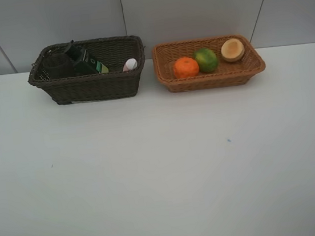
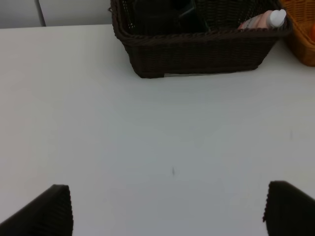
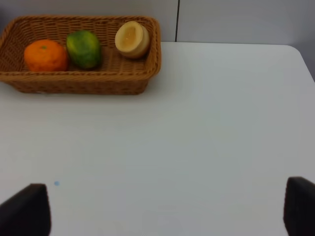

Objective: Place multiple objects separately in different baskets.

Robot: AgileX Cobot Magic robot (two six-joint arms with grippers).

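Two woven baskets, upper frame: dark brown basket (image 1: 92,80) holds dark pump bottle (image 1: 84,62) and pink spray bottle (image 1: 130,64); tan basket (image 1: 210,76) holds orange (image 1: 186,67), green fruit (image 1: 206,59), peach-like fruit (image 1: 232,49). Left gripper (image 2: 167,209) and right gripper (image 3: 167,209) jaws wide, empty.

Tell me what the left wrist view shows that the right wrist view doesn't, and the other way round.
Only the left wrist view shows the dark brown basket with the pink spray bottle leaning against its rim; the other contents are too dark to tell there. Only the right wrist view shows the inside of the light tan basket, holding the orange, the green fruit and a pale peach-like fruit. Both share the bare white table, a piece of the tan basket, and open, empty fingertips.
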